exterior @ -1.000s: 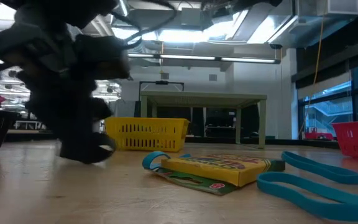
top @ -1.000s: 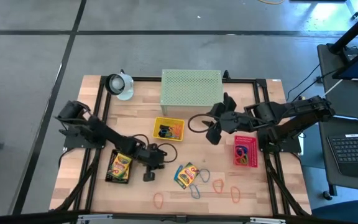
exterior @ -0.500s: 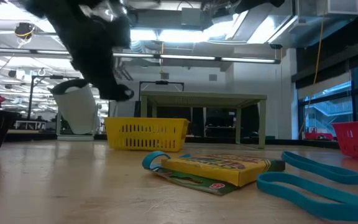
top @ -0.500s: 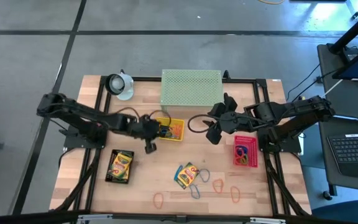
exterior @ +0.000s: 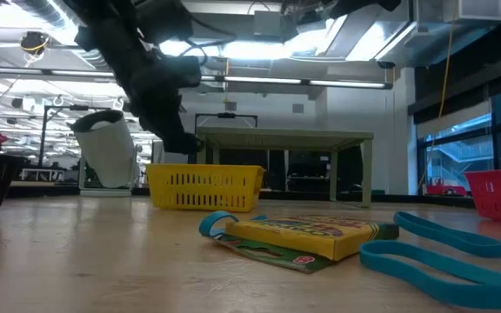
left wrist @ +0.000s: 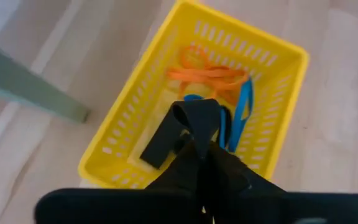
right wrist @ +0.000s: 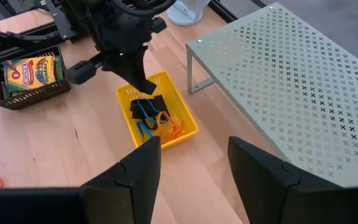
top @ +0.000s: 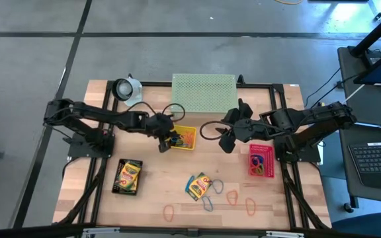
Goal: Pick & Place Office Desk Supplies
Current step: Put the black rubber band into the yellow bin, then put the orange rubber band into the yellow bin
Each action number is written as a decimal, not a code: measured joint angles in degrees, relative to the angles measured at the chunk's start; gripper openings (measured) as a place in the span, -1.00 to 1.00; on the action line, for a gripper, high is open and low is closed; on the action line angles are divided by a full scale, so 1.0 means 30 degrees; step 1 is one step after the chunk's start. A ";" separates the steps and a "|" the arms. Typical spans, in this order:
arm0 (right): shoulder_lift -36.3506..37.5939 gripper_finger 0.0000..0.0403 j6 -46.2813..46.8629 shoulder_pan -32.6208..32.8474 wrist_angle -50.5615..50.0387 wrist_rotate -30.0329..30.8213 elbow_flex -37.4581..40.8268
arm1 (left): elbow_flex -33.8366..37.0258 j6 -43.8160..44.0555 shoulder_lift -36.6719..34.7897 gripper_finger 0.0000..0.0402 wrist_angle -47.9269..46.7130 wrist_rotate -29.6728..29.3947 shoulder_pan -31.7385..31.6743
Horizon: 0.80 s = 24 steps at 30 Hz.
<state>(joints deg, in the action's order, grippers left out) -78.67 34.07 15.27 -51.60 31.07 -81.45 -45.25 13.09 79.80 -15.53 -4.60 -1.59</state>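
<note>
My left gripper (top: 166, 141) hangs over the yellow mesh tray (top: 180, 137), shut on a small black clip (left wrist: 180, 127). In the left wrist view the tray (left wrist: 135, 134) holds orange loops (left wrist: 207, 71), a blue loop (left wrist: 241, 109) and more black clips. One yellow-green crayon box (top: 128, 176) lies in the black tray. Another crayon box (top: 198, 186) lies flat on the table beside a blue loop (top: 207, 201). My right gripper (top: 225, 143) waits open between the yellow tray and the pink tray (top: 261, 160). My left gripper (left wrist: 199, 148) pinches the black clip between its two fingers, on the clip's end (left wrist: 191, 127) nearest the wrist. The fingers come from above, slanting down toward the tray. The clip is lifted clear and sticks out past the fingertips over the tray's inside.
The pale green mesh shelf (top: 204, 91) stands at the far edge, with a white object (top: 128, 91) to its left. Red and orange loops (top: 169, 212) (top: 232, 196) (top: 250, 207) lie near the table's near edge. Bare wood lies between the trays.
My left gripper has risen from the table beside the black tray. It has moved toward the far edge and a little right, and now hangs over the yellow tray. The right arm has kept still.
</note>
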 joint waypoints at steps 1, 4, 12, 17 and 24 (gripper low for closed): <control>0.0000 -0.06 0.0004 0.0000 -0.0006 -0.0001 0.0000 | 0.0000 -0.0088 0.0084 -0.86 0.0230 0.0138 -0.0048; 0.0000 -0.06 -0.0001 0.0000 -0.0004 0.0006 0.0000 | 0.0000 -0.0102 0.0187 -0.72 0.0364 0.0676 -0.0056; 0.0000 -0.06 -0.0060 0.0000 -0.0004 0.0003 0.0000 | -0.0007 -0.0110 0.0165 -0.34 0.2315 0.2204 -0.0160; 0.0000 -0.06 -0.0038 0.0000 -0.0004 -0.0143 0.0000 | -0.0011 -0.0121 0.0158 -0.16 0.2293 0.2177 -0.0589; 0.0000 -0.06 -0.0009 0.0000 0.0047 -0.0220 0.0000 | 0.0000 -0.1029 0.0414 -0.07 0.0984 0.2142 -0.0888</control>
<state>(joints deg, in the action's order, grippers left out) -78.67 34.04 15.27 -51.46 30.41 -81.45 -45.25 10.00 81.04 -12.58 1.83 -4.25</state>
